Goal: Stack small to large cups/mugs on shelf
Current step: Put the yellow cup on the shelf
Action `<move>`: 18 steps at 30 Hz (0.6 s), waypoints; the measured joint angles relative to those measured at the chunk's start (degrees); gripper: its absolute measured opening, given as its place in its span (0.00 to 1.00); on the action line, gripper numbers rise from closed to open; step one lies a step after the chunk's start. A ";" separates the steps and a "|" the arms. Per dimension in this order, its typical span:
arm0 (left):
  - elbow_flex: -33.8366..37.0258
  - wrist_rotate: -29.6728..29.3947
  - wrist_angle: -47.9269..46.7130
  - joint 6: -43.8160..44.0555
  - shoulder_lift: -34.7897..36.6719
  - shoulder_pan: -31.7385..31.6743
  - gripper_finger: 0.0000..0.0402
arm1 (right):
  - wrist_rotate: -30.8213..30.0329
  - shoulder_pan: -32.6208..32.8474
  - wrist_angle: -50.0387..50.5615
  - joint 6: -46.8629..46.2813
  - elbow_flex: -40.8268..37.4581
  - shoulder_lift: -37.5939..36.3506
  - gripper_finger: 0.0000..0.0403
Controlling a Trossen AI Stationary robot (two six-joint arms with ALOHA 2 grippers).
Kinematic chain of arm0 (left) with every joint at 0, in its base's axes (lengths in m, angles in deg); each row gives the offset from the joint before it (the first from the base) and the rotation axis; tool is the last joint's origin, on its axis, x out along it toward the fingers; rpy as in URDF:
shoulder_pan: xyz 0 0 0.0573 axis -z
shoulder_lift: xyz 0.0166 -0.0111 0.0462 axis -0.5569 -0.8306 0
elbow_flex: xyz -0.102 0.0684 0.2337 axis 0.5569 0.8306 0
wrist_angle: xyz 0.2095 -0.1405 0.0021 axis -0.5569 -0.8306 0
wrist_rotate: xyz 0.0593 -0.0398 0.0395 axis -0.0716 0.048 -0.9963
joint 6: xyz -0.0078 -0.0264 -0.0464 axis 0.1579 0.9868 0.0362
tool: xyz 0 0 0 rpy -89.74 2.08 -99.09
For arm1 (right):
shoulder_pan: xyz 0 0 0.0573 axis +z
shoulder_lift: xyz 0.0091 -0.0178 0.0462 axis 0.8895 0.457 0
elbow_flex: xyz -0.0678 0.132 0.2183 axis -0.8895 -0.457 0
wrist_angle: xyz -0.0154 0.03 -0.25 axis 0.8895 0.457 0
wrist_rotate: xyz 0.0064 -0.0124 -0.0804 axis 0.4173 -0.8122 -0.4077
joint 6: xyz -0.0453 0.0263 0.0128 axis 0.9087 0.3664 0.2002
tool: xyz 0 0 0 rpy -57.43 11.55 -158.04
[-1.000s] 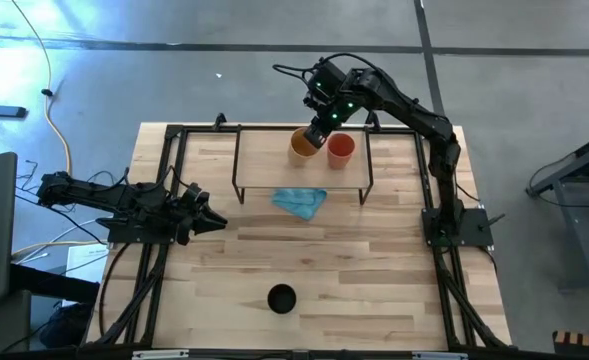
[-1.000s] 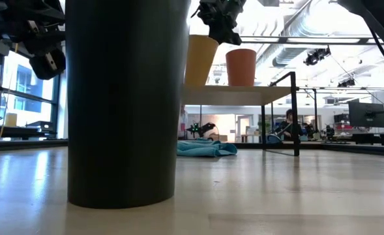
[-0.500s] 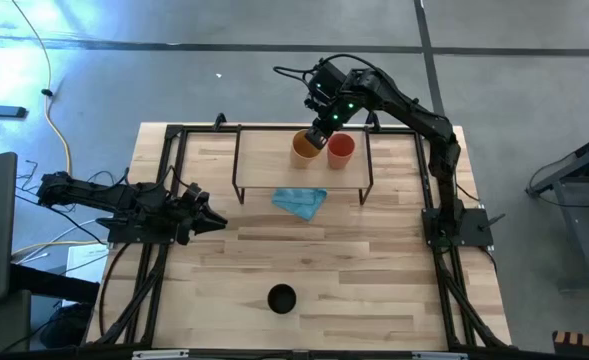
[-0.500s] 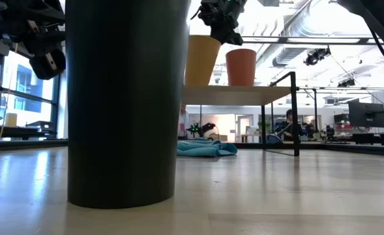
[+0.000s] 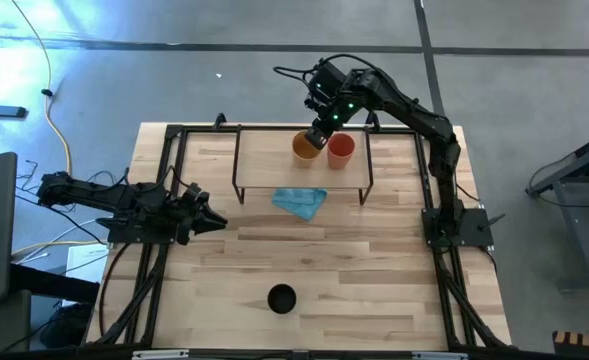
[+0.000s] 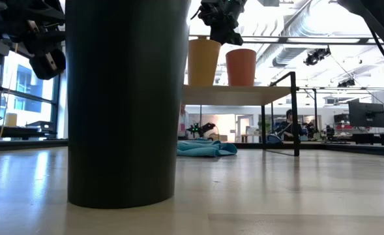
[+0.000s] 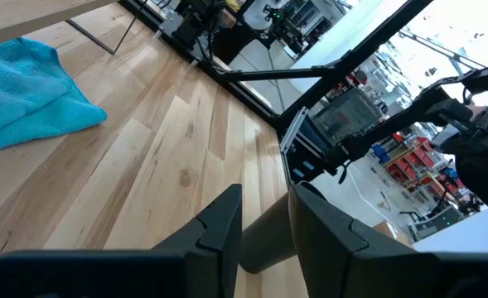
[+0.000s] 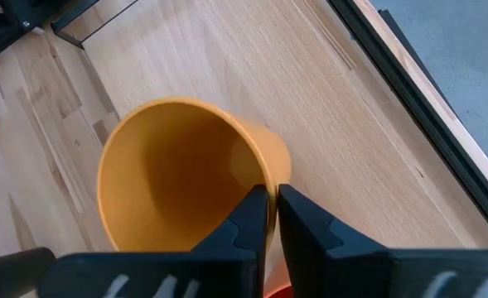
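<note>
The yellow-orange cup stands upright on the shelf, left of the red-orange cup, which rests there on its base. In the low view the yellow-orange cup and the red-orange cup stand side by side on the shelf board. My right gripper is above the yellow-orange cup's rim, shut on it. The black cup stands near the table's near edge and fills the low view's foreground. My left gripper waits open at the table's left. My right gripper pinches the yellow-orange cup's rim on the side nearest the red-orange cup, one finger inside the cup and one outside. The fingers come from above, pointing down. The cup stands upright with its base on the shelf.
A light blue cloth lies on the tabletop just in front of the shelf. The shelf's black legs stand at its corners. Black frame rails run along the table's left and right sides. Bare wood lies between the cloth and the black cup.
The yellow-orange cup has gone from tilted, leaning with its top toward the red-orange cup, to upright on the shelf. My right gripper has stayed on its rim and barely shifted.
</note>
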 joint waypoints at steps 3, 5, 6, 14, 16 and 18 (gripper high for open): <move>0.00 0.00 -0.01 -0.01 -0.02 0.01 0.23 | 0.00 -0.01 -0.02 0.00 0.00 0.00 0.06; 0.00 0.00 -0.01 -0.01 -0.02 0.01 0.23 | 0.00 -0.02 -0.14 0.00 0.00 0.00 0.06; 0.00 0.00 -0.01 -0.01 0.00 -0.01 0.23 | 0.00 -0.02 -0.30 0.00 0.00 0.00 0.06; 0.00 0.00 0.01 0.00 -0.01 -0.01 0.23 | 0.64 0.00 -0.99 0.00 0.00 1.78 0.06; 0.00 0.09 0.01 0.16 0.00 0.01 0.23 | 1.16 0.02 -0.59 0.00 0.00 2.68 0.06; 0.00 0.50 0.01 0.41 -0.02 0.01 0.23 | 1.30 0.02 -0.48 0.39 0.00 3.28 0.06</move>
